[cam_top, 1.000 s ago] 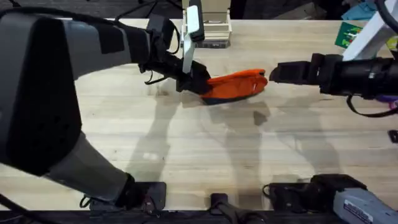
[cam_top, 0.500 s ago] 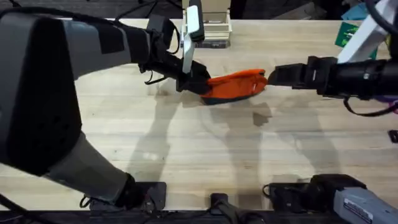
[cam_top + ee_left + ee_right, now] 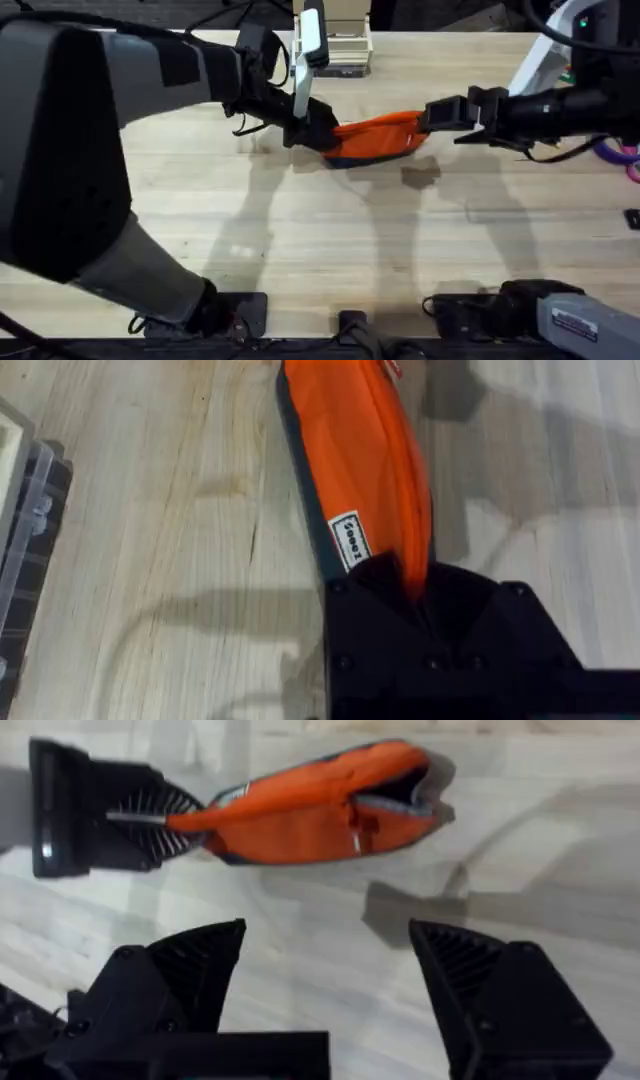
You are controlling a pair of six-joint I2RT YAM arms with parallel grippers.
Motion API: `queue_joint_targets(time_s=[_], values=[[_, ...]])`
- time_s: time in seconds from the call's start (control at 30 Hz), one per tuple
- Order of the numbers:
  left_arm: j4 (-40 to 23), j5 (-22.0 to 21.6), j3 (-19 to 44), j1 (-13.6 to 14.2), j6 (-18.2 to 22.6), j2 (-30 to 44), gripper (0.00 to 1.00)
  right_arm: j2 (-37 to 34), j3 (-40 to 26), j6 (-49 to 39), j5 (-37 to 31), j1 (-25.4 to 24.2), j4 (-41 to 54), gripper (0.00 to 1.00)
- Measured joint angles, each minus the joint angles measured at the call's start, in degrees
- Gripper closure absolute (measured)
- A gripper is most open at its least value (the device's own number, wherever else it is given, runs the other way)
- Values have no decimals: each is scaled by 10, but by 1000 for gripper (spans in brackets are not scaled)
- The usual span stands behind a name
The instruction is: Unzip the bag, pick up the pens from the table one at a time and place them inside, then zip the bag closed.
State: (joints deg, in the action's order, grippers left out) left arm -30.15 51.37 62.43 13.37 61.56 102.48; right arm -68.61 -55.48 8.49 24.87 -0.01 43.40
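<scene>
The bag (image 3: 378, 135) lies on the table (image 3: 330, 230), in the far middle part of the surface as seen from overhead, long axis running left to right. It is orange with a dark lower edge.

Left gripper (image 3: 318, 128): pinched onto the bag's left end. The left wrist view shows the orange fabric (image 3: 365, 460) running into the black fingers, a small white label on the dark edge just beside the grip.

Right gripper (image 3: 432, 115): at the bag's right end, just beside it in the overhead view; contact cannot be confirmed. The right wrist view shows its 2 black fingers (image 3: 170, 985) spread wide with nothing between them, the bag (image 3: 310, 810) lying beyond them.

Bag's right end gapes open, dark interior visible in the right wrist view; the left gripper (image 3: 120, 815) clamps the opposite end.

A clear plastic box (image 3: 340, 45) stands at the table's far edge, behind the bag.
</scene>
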Motion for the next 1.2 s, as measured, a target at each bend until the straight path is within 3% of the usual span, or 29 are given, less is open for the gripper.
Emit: queue_joint_targets(time_s=[0.4,0.8,1.2], values=[[0,0,0,0,0,0,957,-62,0,17,-6,24,-40,4],[0,0,0,0,0,0,957,-118,0,40,-134,123,-125,4],[0,0,0,0,0,0,956,-151,0,68,-196,136,-145,3]])
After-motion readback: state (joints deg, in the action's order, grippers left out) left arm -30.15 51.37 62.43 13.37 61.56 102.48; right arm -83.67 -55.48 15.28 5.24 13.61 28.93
